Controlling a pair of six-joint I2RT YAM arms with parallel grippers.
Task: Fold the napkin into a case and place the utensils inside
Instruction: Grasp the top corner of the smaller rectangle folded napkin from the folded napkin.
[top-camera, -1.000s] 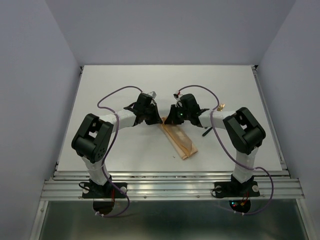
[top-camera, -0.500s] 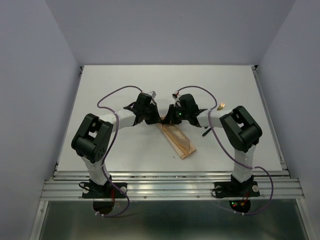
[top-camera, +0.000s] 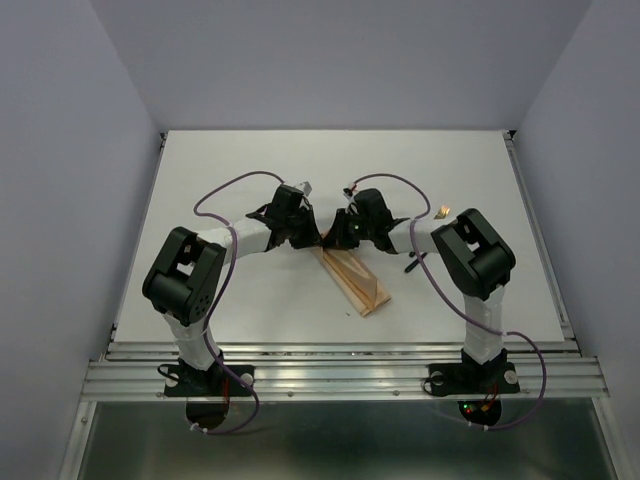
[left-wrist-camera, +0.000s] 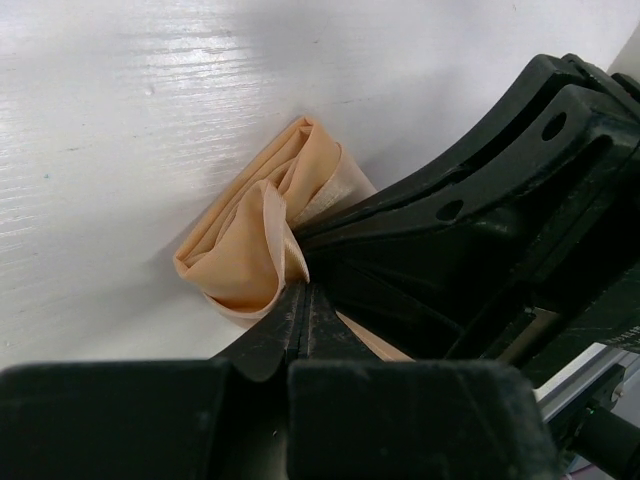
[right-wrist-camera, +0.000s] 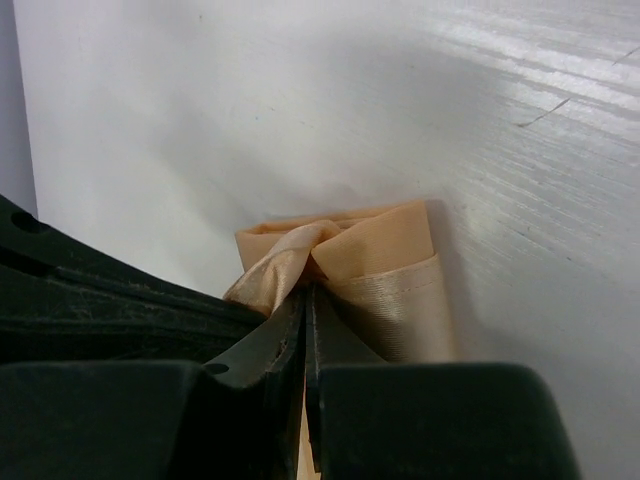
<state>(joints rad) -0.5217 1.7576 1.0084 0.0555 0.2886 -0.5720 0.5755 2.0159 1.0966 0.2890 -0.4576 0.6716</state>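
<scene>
I look down from the top camera and see the napkin (top-camera: 358, 282) lying on the white table (top-camera: 250, 170). It is folded into a long thin strip. The strip lies slanted, with its far end in the middle of the table and its near end pointing toward the right arm (top-camera: 470, 262). The near end lies flat. The far end is bunched up where both grippers meet, and they are very close to each other there.

The left gripper (left-wrist-camera: 303, 292) is closed. In its own camera I see the two fingers pressed tight together, with a loop of peach cloth pinched at the tips. The cloth puffs out in soft folds just past the tips.

The right gripper (right-wrist-camera: 304, 292) is closed too. Its fingers nip a shiny fold at the same end of the napkin from the other side. Next to that fold, a rolled edge of the cloth rests on the table.

The utensils (top-camera: 441, 212) are off to the right, apart from the napkin. I see a small gold head on the far side of the right arm. A thin dark handle (top-camera: 411, 266) pokes out on the near side. The arm hides the rest, so I cannot tell how many there are.
</scene>
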